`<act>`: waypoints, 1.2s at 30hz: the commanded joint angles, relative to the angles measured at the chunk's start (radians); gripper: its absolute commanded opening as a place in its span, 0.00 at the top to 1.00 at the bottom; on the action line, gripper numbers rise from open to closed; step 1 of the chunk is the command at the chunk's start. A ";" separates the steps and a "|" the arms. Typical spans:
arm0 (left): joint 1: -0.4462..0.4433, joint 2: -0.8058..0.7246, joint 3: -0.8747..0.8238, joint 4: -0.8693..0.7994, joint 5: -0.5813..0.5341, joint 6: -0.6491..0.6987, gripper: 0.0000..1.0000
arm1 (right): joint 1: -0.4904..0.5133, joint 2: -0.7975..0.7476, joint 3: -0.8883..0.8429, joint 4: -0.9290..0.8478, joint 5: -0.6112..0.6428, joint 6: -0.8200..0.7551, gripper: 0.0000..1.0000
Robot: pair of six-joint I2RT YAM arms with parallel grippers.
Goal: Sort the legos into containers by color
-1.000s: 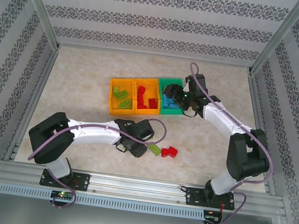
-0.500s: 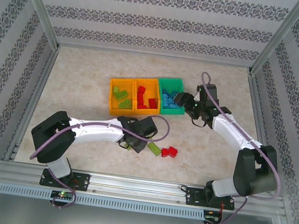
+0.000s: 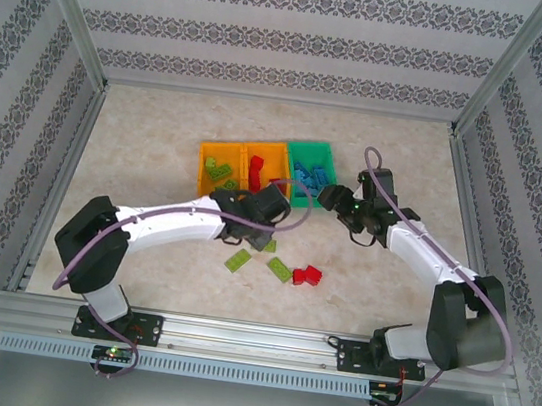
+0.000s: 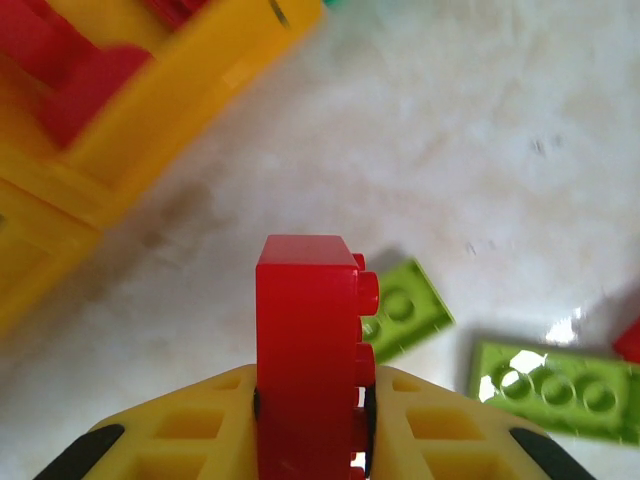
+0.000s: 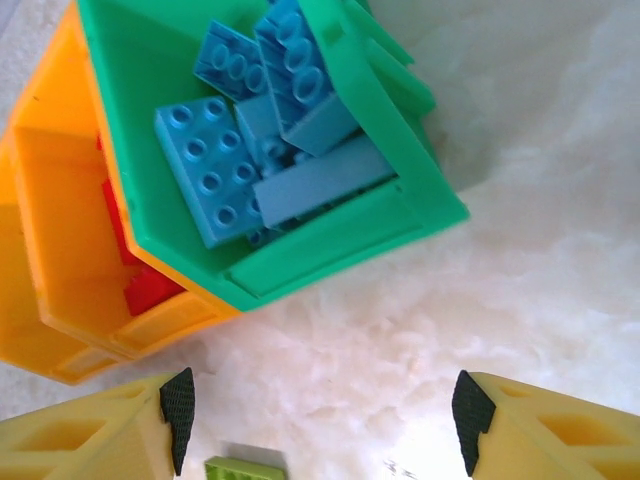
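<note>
The left claw (image 4: 310, 390) was clenched on a small red studded plastic brick (image 4: 305, 320), held upright over the pale marbled worktop (image 4: 450, 150) just in front of the row of three joined plastic bins (image 3: 209, 152). Two flat lime green bricks (image 4: 555, 385) lay on the worktop just beside it. More small red bricks (image 3: 307, 274) sat in front of the row too. The right claw (image 5: 320, 415) hung released, grasping nothing, at the front right corner of the row's green bin (image 5: 350, 235), which held blue bricks (image 5: 210, 170).
</note>
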 commanded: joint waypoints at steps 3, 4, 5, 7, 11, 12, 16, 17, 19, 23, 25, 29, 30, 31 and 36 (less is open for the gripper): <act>0.149 0.042 0.131 0.062 0.114 0.004 0.72 | 0.033 -0.073 -0.065 -0.062 0.051 -0.035 0.29; 0.175 0.061 0.159 0.067 0.141 -0.006 0.72 | 0.042 -0.084 -0.072 -0.074 0.059 -0.036 0.29; 0.201 0.087 0.194 0.064 0.168 -0.016 0.72 | 0.052 -0.098 -0.079 -0.087 0.067 -0.041 0.29; 0.233 0.138 0.265 0.050 0.213 -0.014 0.72 | 0.072 -0.127 -0.092 -0.121 0.080 -0.054 0.30; 0.268 0.256 0.414 -0.010 0.244 -0.011 0.72 | 0.129 -0.178 -0.111 -0.214 0.101 -0.097 0.31; 0.276 0.286 0.449 -0.029 0.248 -0.016 0.72 | 0.144 -0.191 -0.115 -0.245 0.110 -0.104 0.31; 0.320 0.374 0.543 -0.069 0.271 -0.071 0.74 | 0.256 -0.246 -0.132 -0.333 0.162 -0.111 0.33; 0.330 0.384 0.550 -0.066 0.279 -0.084 0.74 | 0.281 -0.260 -0.137 -0.349 0.175 -0.105 0.34; 0.349 0.406 0.566 -0.056 0.297 -0.113 0.74 | 0.325 -0.291 -0.157 -0.382 0.212 -0.081 0.35; 0.361 0.437 0.604 -0.061 0.316 -0.133 0.69 | 0.356 -0.321 -0.208 -0.400 0.226 -0.056 0.40; 0.364 0.449 0.621 -0.069 0.329 -0.129 0.68 | 0.364 -0.319 -0.221 -0.413 0.220 -0.054 0.41; 0.363 0.461 0.636 -0.080 0.345 -0.131 0.61 | 0.371 -0.315 -0.223 -0.438 0.215 -0.048 0.41; 0.364 0.461 0.634 -0.081 0.347 -0.133 0.56 | 0.373 -0.318 -0.225 -0.433 0.208 -0.048 0.41; 0.364 0.460 0.632 -0.083 0.348 -0.136 0.52 | 0.375 -0.322 -0.228 -0.424 0.200 -0.050 0.41; 0.364 0.437 0.605 -0.074 0.356 -0.142 0.32 | 0.379 -0.331 -0.228 -0.425 0.179 -0.067 0.41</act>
